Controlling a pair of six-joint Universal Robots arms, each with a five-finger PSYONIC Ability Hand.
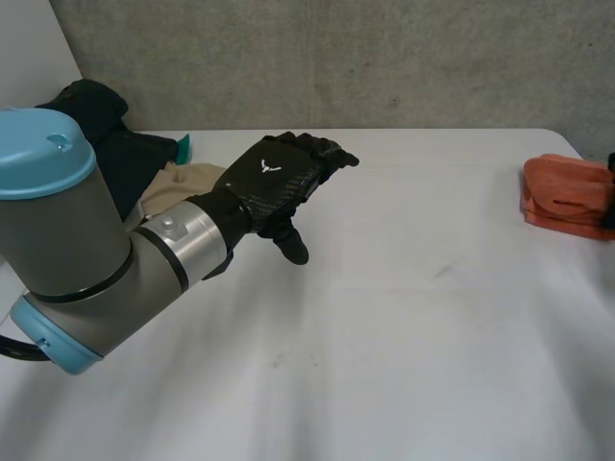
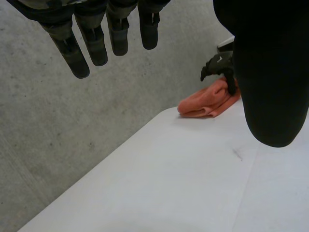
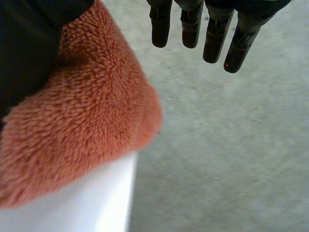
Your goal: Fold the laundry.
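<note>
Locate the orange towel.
In the head view the towel lies at the right edge of the table, towards the back wall, with the right robot hand at its outer side.

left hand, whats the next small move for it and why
Probably lower the left hand toward the beige garment crumpled beside its wrist and take hold of an edge. Its fingers are straight and hold nothing, over bare table. The orange towel already lies folded at the table's far side by the right hand, so the beige garment looks like the next piece to fold.
</note>
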